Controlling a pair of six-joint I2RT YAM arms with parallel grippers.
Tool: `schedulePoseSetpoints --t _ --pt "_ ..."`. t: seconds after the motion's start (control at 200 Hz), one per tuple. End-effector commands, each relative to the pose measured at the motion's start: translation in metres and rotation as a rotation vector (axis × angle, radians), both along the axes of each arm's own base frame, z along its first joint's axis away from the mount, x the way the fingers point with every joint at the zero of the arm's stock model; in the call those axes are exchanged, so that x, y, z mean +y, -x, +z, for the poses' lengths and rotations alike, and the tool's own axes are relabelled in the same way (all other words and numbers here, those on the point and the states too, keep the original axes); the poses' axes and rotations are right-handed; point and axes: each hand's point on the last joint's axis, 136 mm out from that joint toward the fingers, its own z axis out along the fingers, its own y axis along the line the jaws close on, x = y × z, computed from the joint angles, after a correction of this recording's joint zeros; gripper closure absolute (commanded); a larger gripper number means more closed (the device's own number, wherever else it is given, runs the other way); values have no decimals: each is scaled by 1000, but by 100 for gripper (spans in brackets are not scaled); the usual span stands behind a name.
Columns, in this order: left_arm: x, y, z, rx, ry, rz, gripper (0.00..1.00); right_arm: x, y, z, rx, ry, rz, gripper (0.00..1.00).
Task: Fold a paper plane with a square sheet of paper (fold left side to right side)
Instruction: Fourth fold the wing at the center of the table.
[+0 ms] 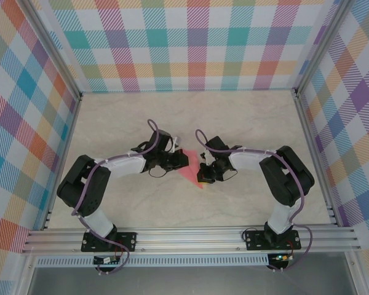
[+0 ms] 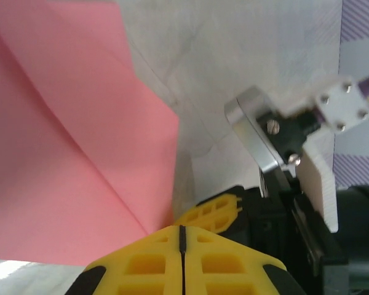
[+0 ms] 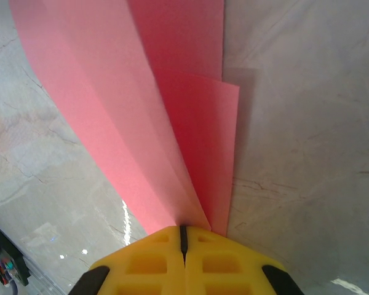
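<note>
The salmon-pink sheet of paper (image 1: 190, 167) lies folded into a pointed wedge on the pale table between both grippers. In the right wrist view its layers (image 3: 172, 123) fan out from my right gripper (image 3: 184, 228), which is shut on their narrow end. My left gripper (image 2: 181, 228) is shut, its tips in the air above the creased paper (image 2: 80, 153). From above, the left gripper (image 1: 181, 161) is at the paper's left edge and the right gripper (image 1: 203, 174) at its lower right. One yellow right finger (image 2: 215, 212) shows just beyond the left tips.
The right arm's metal wrist parts (image 2: 277, 141) stand close ahead of the left gripper. Plaid walls (image 1: 197, 43) and aluminium frame posts (image 1: 313, 153) enclose the marble table (image 1: 246, 117). A rail (image 1: 190, 236) runs along the near edge at the arm bases.
</note>
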Motion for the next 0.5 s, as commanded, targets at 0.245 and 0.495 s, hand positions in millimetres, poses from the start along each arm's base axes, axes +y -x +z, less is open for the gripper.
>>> schedulePoseSetpoints --t 0.245,0.495 --pt "-36 6 -23 23 41 -74 96 -40 22 -43 83 213 -4 100" --pt "-39 2 -36 34 32 -73 96 -41 24 -44 87 217 -1 100"
